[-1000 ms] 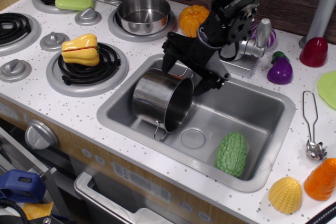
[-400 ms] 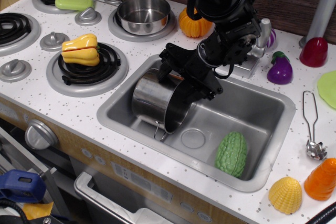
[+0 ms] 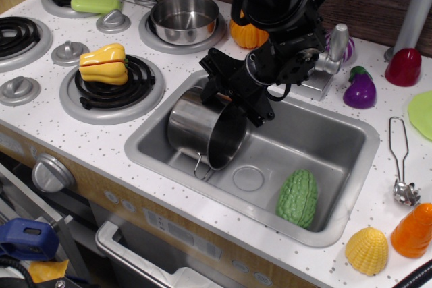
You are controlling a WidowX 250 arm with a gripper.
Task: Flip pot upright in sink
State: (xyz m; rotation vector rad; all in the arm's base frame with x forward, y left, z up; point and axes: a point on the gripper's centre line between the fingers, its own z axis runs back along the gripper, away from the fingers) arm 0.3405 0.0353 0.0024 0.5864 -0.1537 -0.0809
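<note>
The shiny steel pot (image 3: pixel 196 129) lies on its side at the left end of the grey sink (image 3: pixel 331 141). Its mouth faces right and toward the front, and a wire loop handle (image 3: pixel 200 166) hangs at its lower rim. My black gripper (image 3: pixel 234 99) reaches down from the back and sits right on the pot's upper rim. Its fingers stand apart, one (image 3: pixel 210 80) over the pot's outer wall and one (image 3: pixel 260 114) at the mouth side. The jaws look open and are not clamped on the rim.
A green gourd (image 3: pixel 298 197) lies at the sink's front right, by the drain (image 3: pixel 248 178). A steel pan (image 3: pixel 183 18) sits on the back burner, and a yellow pepper (image 3: pixel 102 63) on the near burner. An orange pumpkin (image 3: pixel 244 32), the faucet (image 3: pixel 331 59) and a purple eggplant (image 3: pixel 359 88) stand behind the sink.
My gripper has moved left and down onto the pot's upper rim. The pot has shifted slightly left and its mouth has tipped a little further down.
</note>
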